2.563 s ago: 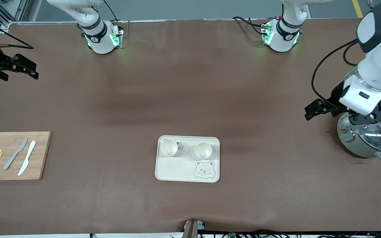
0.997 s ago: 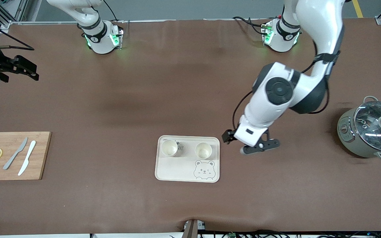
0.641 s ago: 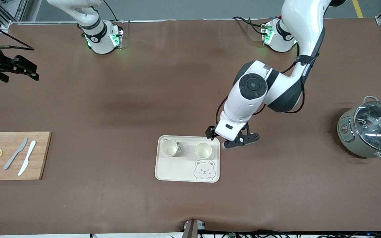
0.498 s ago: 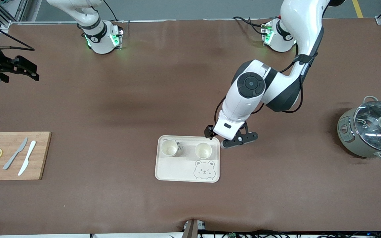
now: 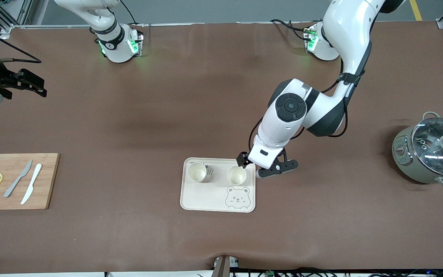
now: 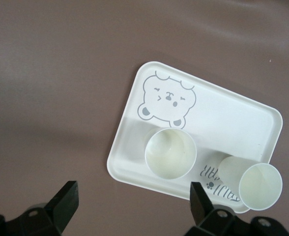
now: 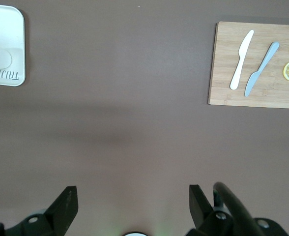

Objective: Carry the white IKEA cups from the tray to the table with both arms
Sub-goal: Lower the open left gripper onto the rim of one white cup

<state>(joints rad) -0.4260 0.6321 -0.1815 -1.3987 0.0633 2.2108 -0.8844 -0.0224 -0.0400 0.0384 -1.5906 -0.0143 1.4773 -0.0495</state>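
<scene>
Both white IKEA cups (image 5: 197, 172) (image 5: 236, 175) stand upright on the bear tray (image 5: 206, 196), apart from each other. The left gripper (image 5: 256, 166) hangs over the tray's edge beside one cup, fingers spread wide, apparently clear of it. The right gripper (image 5: 23, 80) waits at its arm's end of the table, fingers parted, holding nothing.

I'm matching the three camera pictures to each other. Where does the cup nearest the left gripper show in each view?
Front view: the cup stands on the tray, just above the bear drawing, under the left gripper.
Left wrist view: the cup sits mid-picture, beside the bear drawing.
Right wrist view: not in it; only part of the tray with the other cup shows.
Shared landmark: the tray.
</scene>
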